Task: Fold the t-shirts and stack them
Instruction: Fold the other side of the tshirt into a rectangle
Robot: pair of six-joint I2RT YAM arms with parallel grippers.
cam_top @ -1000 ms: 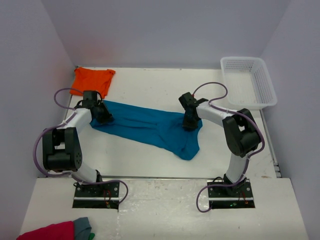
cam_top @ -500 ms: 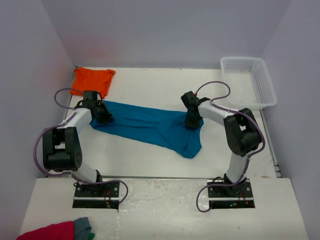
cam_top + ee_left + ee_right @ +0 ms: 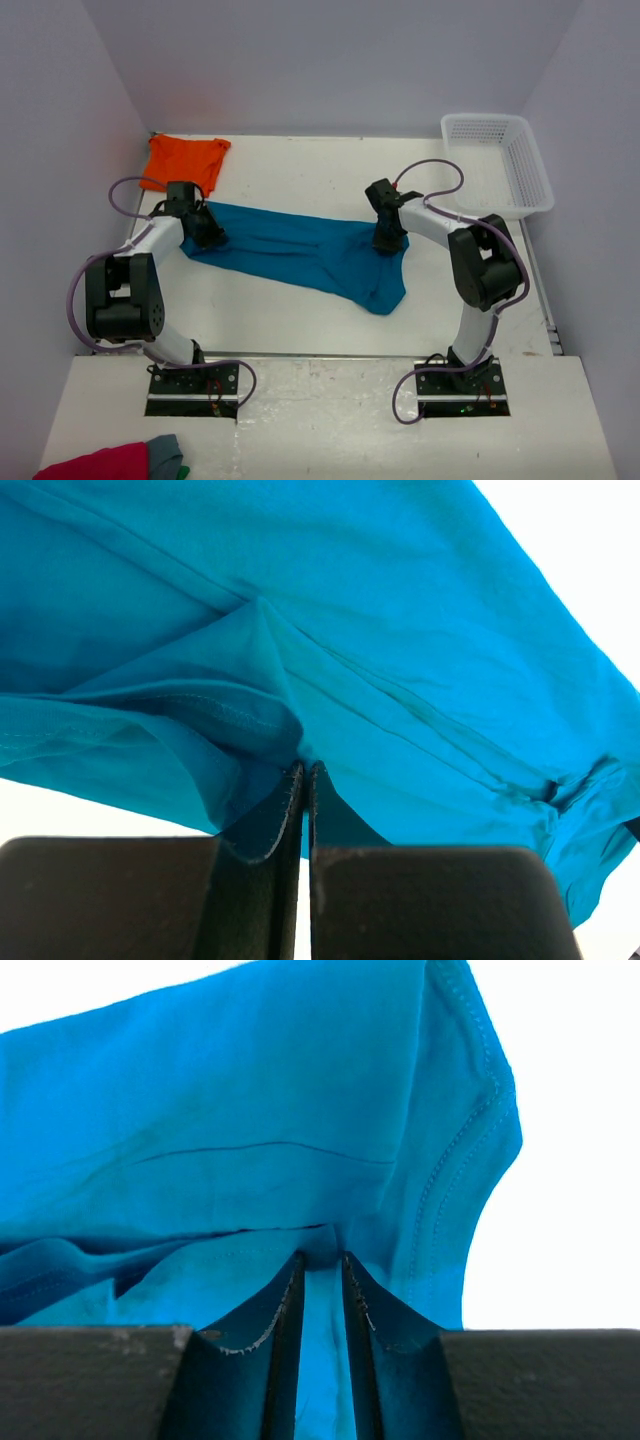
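Observation:
The teal-blue t-shirt point(image 3: 300, 252) lies stretched across the middle of the table between my two arms, with one end drooping toward the front right. My left gripper point(image 3: 208, 232) is shut on its left edge; the left wrist view shows the jaws pinching a fold of the teal-blue t-shirt point(image 3: 300, 660). My right gripper point(image 3: 388, 238) is closing on the right part of the shirt; the right wrist view shows cloth of the teal-blue t-shirt point(image 3: 250, 1130) bunched between the jaws. The bright orange t-shirt point(image 3: 185, 158) lies folded at the back left corner.
A white plastic basket point(image 3: 498, 163) stands at the back right. A crimson-pink cloth point(image 3: 100, 463) and a grey cloth point(image 3: 165, 452) lie on the near shelf at front left, in front of the arm bases. Walls close in the table on three sides.
My right gripper has drawn its end of the teal-blue shirt slightly to the right, stretching the cloth a little. The left gripper has stayed in place.

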